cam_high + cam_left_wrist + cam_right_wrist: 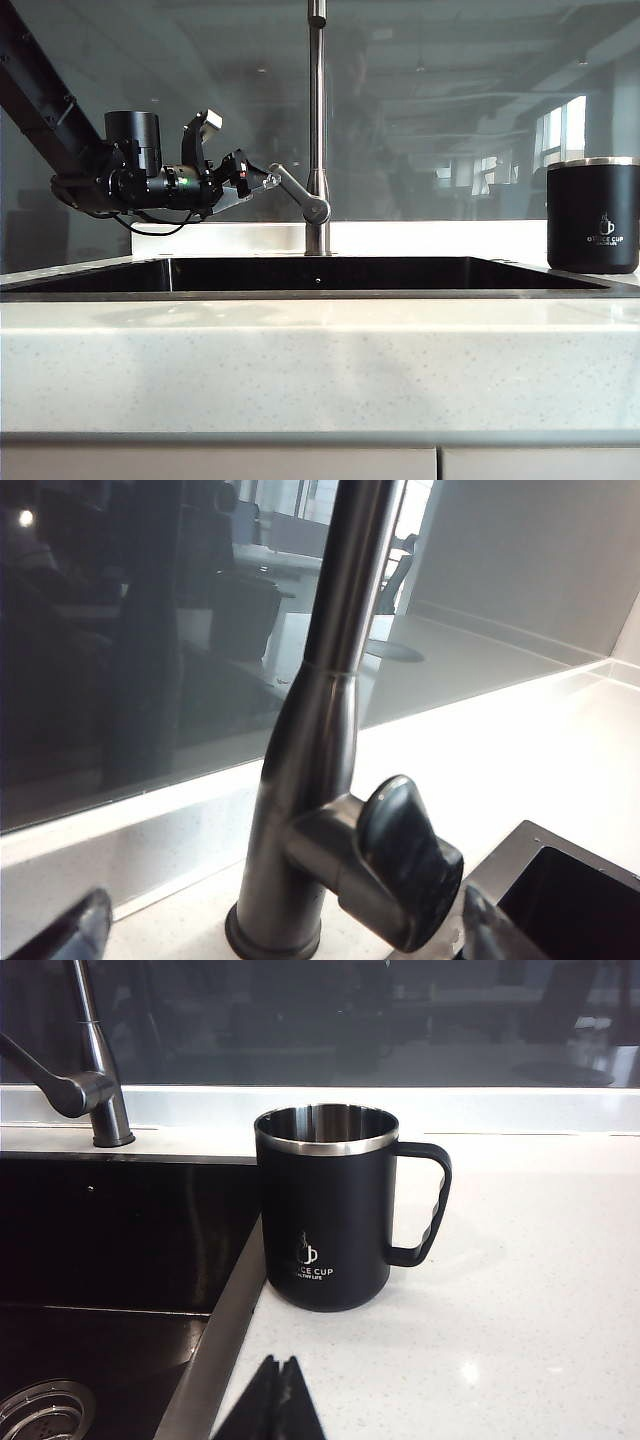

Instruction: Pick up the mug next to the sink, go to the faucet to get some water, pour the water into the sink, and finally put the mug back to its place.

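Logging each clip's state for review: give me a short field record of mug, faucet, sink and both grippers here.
mug: matte black steel-rimmed mug, upright on the white counter, beside the sink, unheld
faucet: tall brushed-steel faucet, its lever handle between the left gripper's open fingers
sink: wide dark sink
left gripper: open, at lever
right gripper: shut, back from mug

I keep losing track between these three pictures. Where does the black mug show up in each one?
Exterior view: the mug stands upright on the counter at the far right edge, beside the sink.
Left wrist view: not in it; only the faucet shows, close up.
Right wrist view: centre of the picture, upright on the counter at the sink's corner, handle turned away from the sink.
Shared landmark: the faucet, visible in all three.
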